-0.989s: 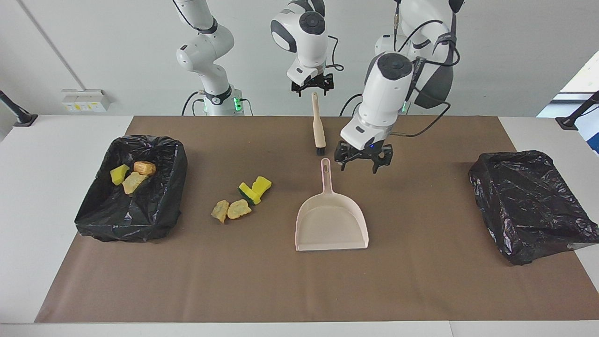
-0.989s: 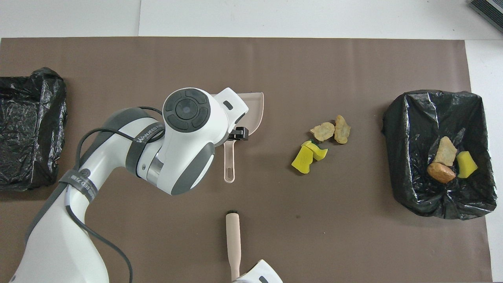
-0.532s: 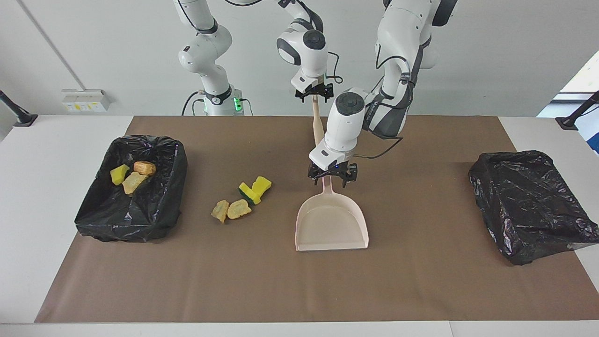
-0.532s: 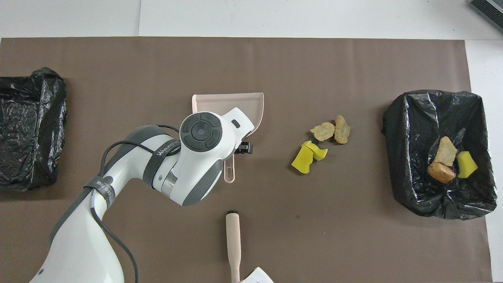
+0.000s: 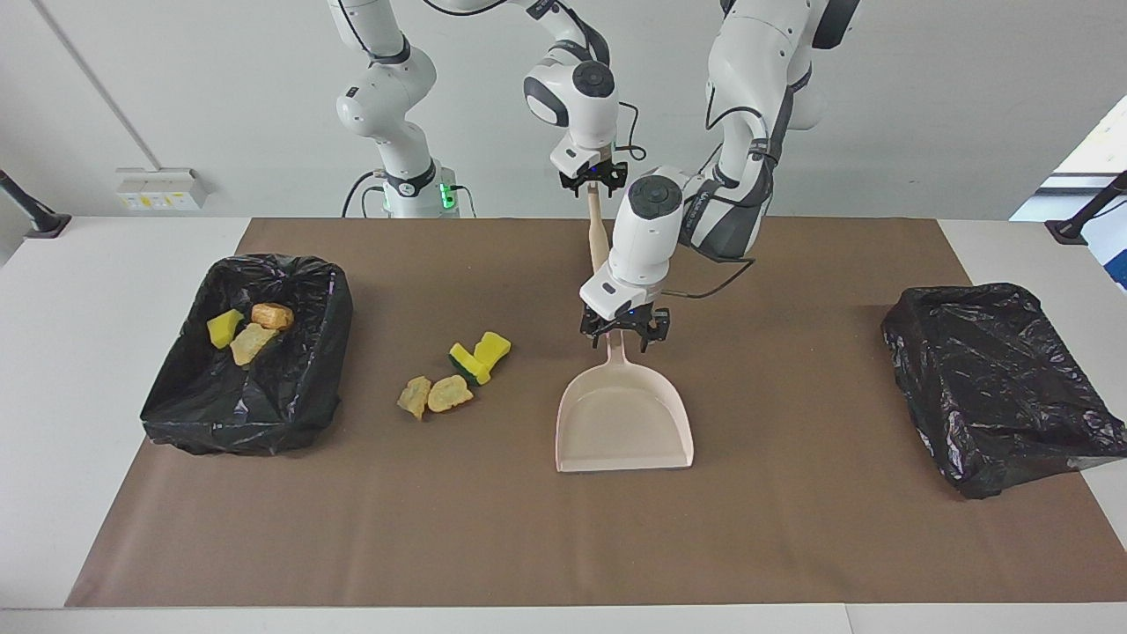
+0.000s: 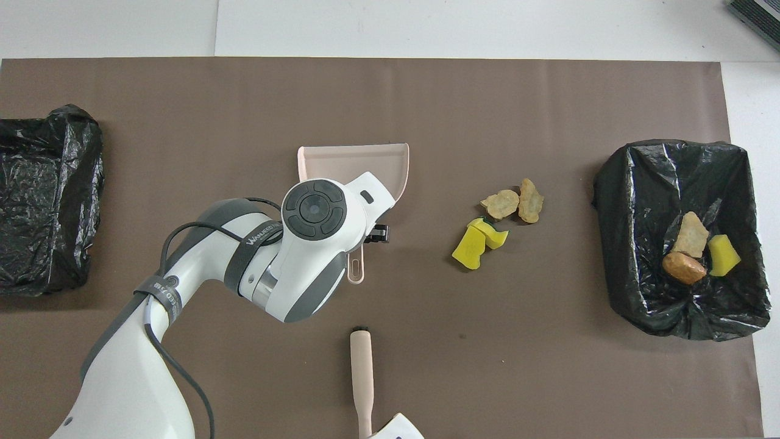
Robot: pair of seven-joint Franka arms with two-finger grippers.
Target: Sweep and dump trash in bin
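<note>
Both grippers have dropped onto their tools: the right gripper [image 5: 592,182] sits at the brush [image 6: 361,381] handle's end, the left gripper [image 5: 624,333] straddles the dustpan [image 5: 623,423] handle. Neither has closed yet. Loose trash [image 5: 453,374] lies beside the pan toward the right arm's end, near the bin [image 5: 304,401] already holding three pieces; bare mat between leaves sweeping room.

Bright, even light — soft shadows, sharp.
</note>
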